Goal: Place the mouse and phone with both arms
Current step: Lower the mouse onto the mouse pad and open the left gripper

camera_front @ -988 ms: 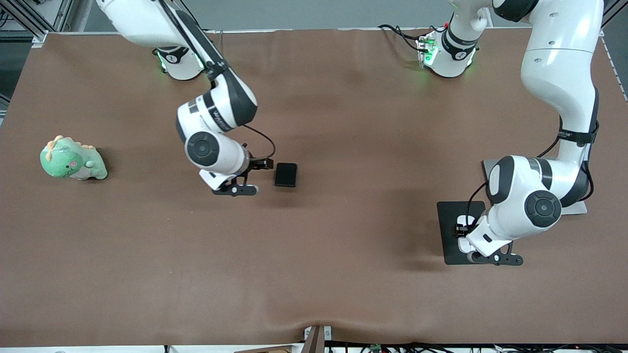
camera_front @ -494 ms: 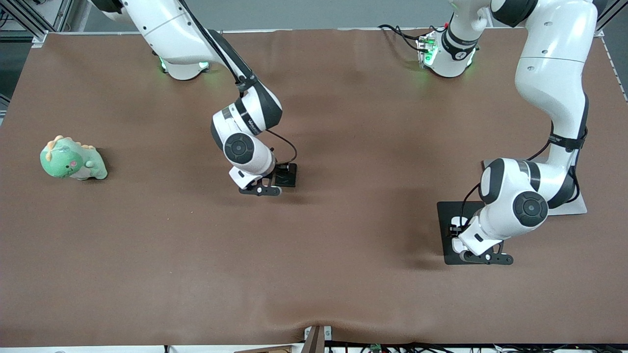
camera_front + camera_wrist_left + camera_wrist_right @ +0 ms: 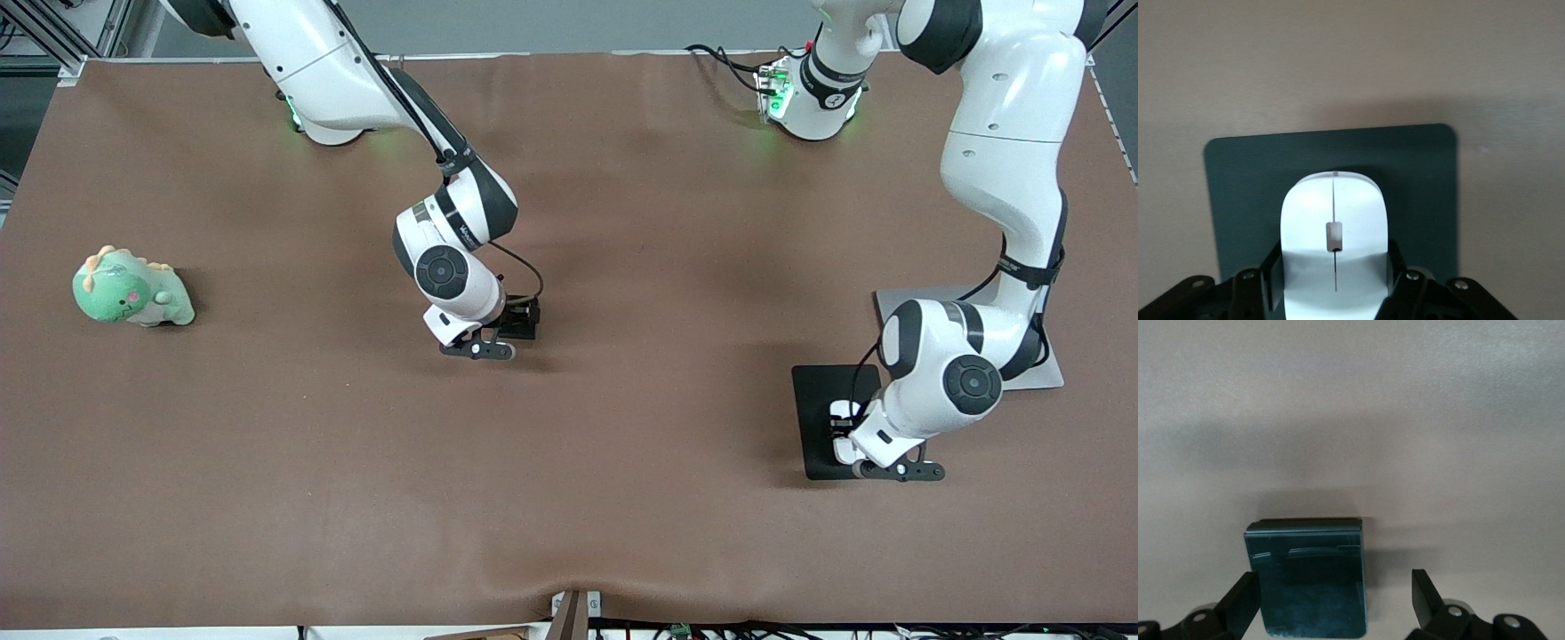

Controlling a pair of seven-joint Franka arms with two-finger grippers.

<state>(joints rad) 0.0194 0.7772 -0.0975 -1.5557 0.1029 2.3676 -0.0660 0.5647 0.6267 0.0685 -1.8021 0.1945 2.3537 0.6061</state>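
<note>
Down on the black pad (image 3: 818,418) near the desk's (image 3: 622,489) left-arm end, the left pincer (image 3: 1335,293) was clamped on the white mouse (image 3: 1333,247), one finger at each flank. Mid-desk, the right pincer (image 3: 1335,600) stood wide apart over the phone (image 3: 1308,583), which lay flat between its fingers, close against one.

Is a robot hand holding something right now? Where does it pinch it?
Yes. The left end effector pinches the white mouse by its two long sides, over the black pad. The right end effector is open around the phone, holding nothing.
</note>
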